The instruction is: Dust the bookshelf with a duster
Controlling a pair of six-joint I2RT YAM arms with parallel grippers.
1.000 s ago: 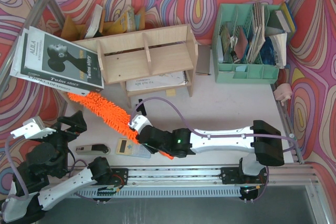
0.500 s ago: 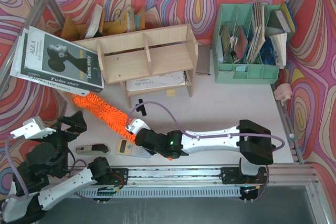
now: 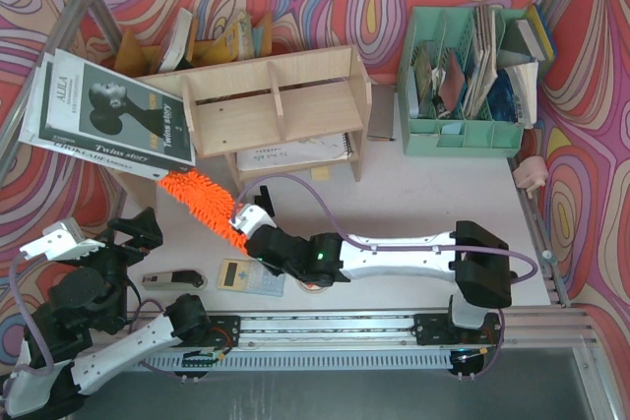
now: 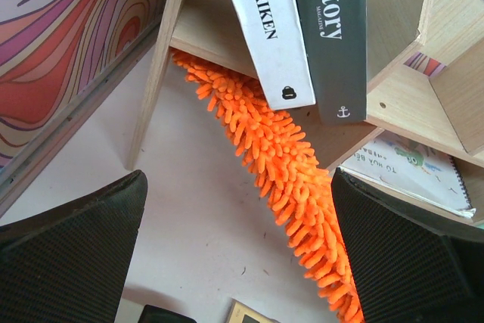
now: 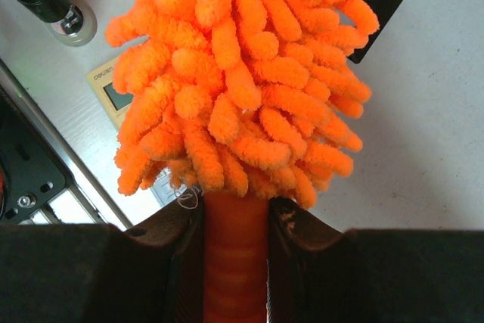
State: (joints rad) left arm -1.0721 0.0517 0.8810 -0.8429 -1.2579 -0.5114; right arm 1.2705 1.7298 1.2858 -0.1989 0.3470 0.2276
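Observation:
The pale-wood bookshelf [image 3: 266, 110] stands at the back centre, with large books [image 3: 108, 115] sticking out of its left end. The orange fluffy duster [image 3: 205, 201] lies slanted, its tip pushed under the shelf's left end. My right gripper [image 3: 248, 233] is shut on the duster's orange handle [image 5: 234, 251], the fluffy head [image 5: 238, 66] filling the right wrist view. My left gripper [image 3: 138, 228] is open and empty at the near left. In the left wrist view the duster [image 4: 283, 164] runs under the shelf board [image 4: 208, 28] and books [image 4: 302, 28].
A mint-green organiser [image 3: 472, 81] full of papers stands at the back right. A calculator [image 3: 246, 276] and a small dark tool [image 3: 172, 280] lie near the front edge. A notebook [image 3: 290, 152] lies in the lower shelf. Cardboard book holders [image 3: 212, 41] stand behind the shelf.
My right arm has pushed the duster up and to the left, so its tip has gone further under the shelf's left end. The left arm has not moved.

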